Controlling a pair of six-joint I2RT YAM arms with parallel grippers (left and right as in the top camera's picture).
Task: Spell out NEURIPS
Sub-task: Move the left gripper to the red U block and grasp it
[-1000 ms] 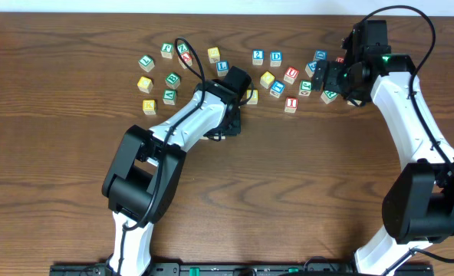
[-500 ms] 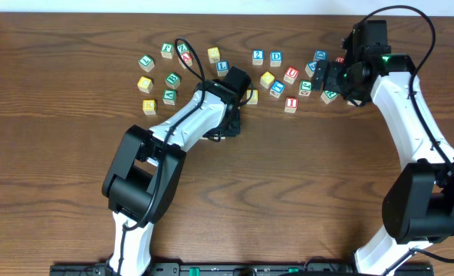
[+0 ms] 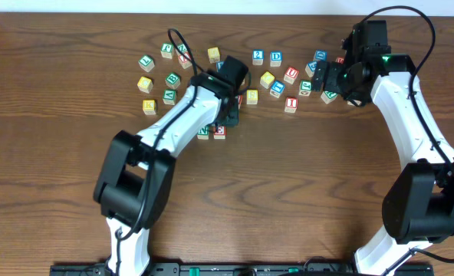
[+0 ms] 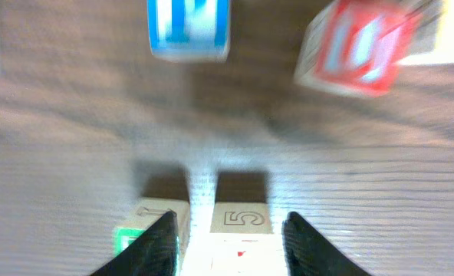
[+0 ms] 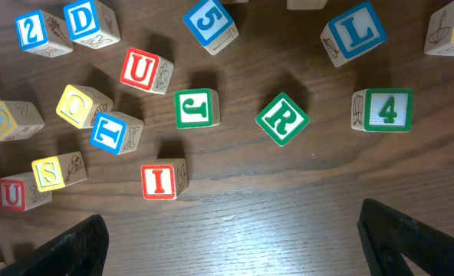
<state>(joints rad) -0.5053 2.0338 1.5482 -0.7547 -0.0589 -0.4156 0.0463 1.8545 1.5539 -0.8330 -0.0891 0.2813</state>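
Observation:
Two cubes sit side by side on the table in front of the scatter: a green-lettered cube (image 3: 204, 132) and a red-lettered cube (image 3: 220, 132). My left gripper (image 3: 224, 123) hovers just behind them, open. In the left wrist view the red-topped cube (image 4: 241, 222), with a 5 on its side, lies between the fingertips (image 4: 162, 244) with a gap on each side, and the green cube (image 4: 139, 230) is partly behind the left finger. My right gripper (image 5: 242, 245) is wide open above bare wood near the red I (image 5: 159, 182), green R (image 5: 281, 118), red U (image 5: 141, 69) and yellow S (image 5: 49, 172).
Other cubes lie scattered along the back: green J (image 5: 194, 108), green 4 (image 5: 386, 110), blue L (image 5: 355, 31), blue T (image 5: 110, 132), blue 2 (image 3: 258, 56) and D (image 3: 276, 57). A cluster of green and yellow cubes (image 3: 169, 79) lies at the left.
My left arm has drawn back toward the scatter, uncovering the green and red cubes it left side by side, and its jaws have widened a little. The right arm has not moved.

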